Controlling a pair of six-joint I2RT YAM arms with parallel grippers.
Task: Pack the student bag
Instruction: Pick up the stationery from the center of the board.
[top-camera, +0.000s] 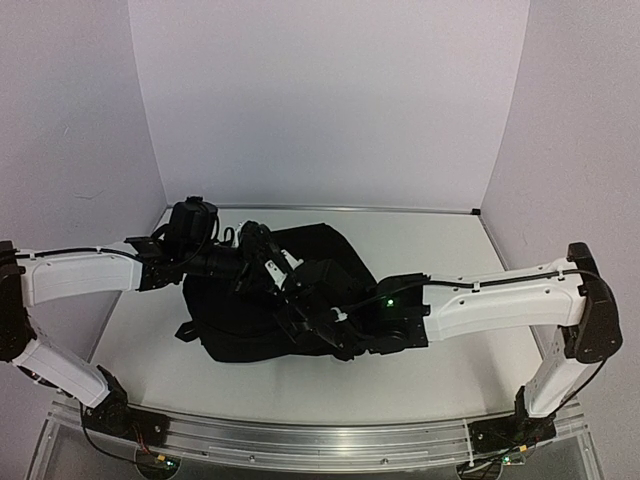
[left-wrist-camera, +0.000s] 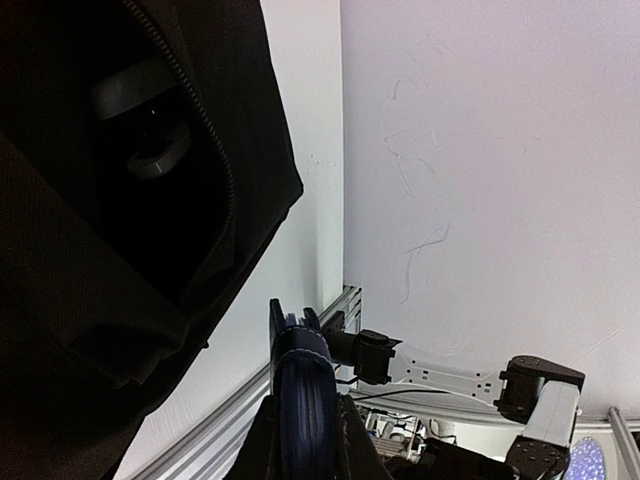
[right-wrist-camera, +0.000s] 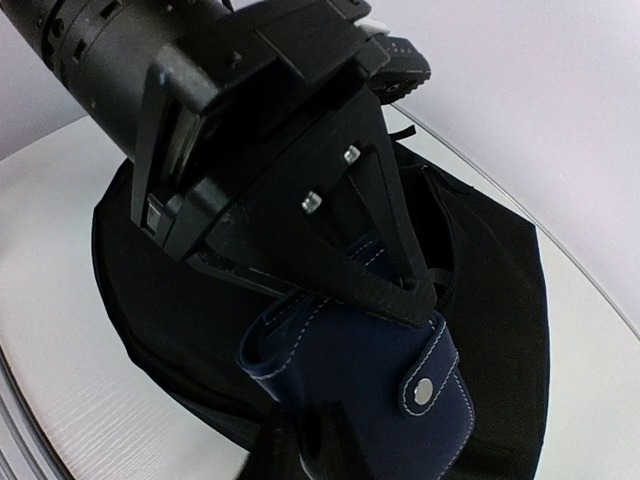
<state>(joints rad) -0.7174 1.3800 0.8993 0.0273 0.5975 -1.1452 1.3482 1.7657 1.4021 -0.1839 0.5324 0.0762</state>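
The student bag (top-camera: 240, 320) is a black backpack lying flat on the white table, left of centre. It also shows in the left wrist view (left-wrist-camera: 80, 250) with its zipper, and in the right wrist view (right-wrist-camera: 490, 280). A navy blue pouch (right-wrist-camera: 370, 370) with white stitching and a snap button hangs just above the bag. My left gripper (top-camera: 285, 272) is shut on the pouch (left-wrist-camera: 305, 380), pinching its upper part. My right gripper (right-wrist-camera: 303, 440) is opening at the pouch's lower corner, and it shows in the top view (top-camera: 325, 318) over the bag's near right part.
The table (top-camera: 450, 250) is enclosed by pale walls at the back and both sides. An aluminium rail (top-camera: 320, 440) runs along the near edge by the arm bases. Both arms cross over the bag.
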